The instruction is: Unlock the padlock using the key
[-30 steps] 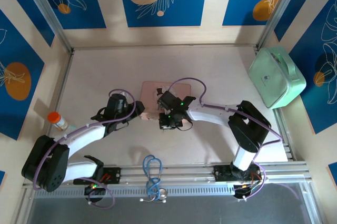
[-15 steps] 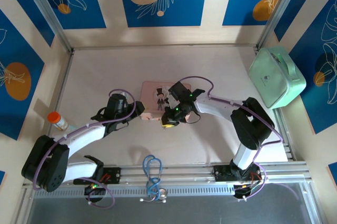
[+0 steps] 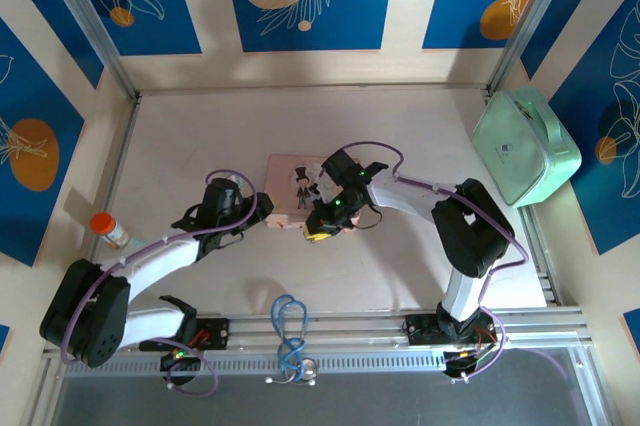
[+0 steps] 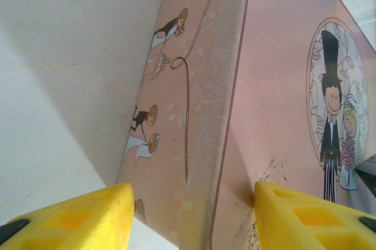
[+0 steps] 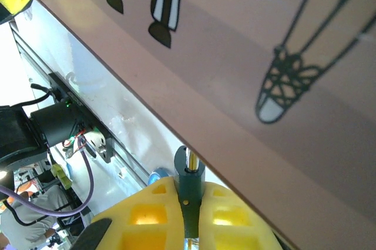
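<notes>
Pink tin (image 3: 285, 181), its lid printed with a cartoon bride and groom, is laid flat at the middle of the pale worktop (image 3: 420, 116).

Left gripper (image 4: 191, 215): set at the tin's near-left corner. The jaws are held part-way apart, with one yellow finger (image 4: 76, 215) beside the tin's side wall and the other over the lid. Whether the tin is touched cannot be told.

Right gripper (image 5: 185, 197): placed at the tin's near edge. The jaws are closed tight on a thin dark-teal piece (image 5: 189, 171) with a brass-yellow and silvery sliver at its tip, and that tip is brought close up to the tin's edge. Whether this piece is the key or part of the padlock cannot be told.

Mint-green case (image 3: 525, 146): stood well to the right of the tin.

Orange-capped bottle (image 3: 108, 229): stood well to the left of the tin.

Blue looped cable (image 3: 290, 331): laid on the near side of the tin, well apart from it.
</notes>
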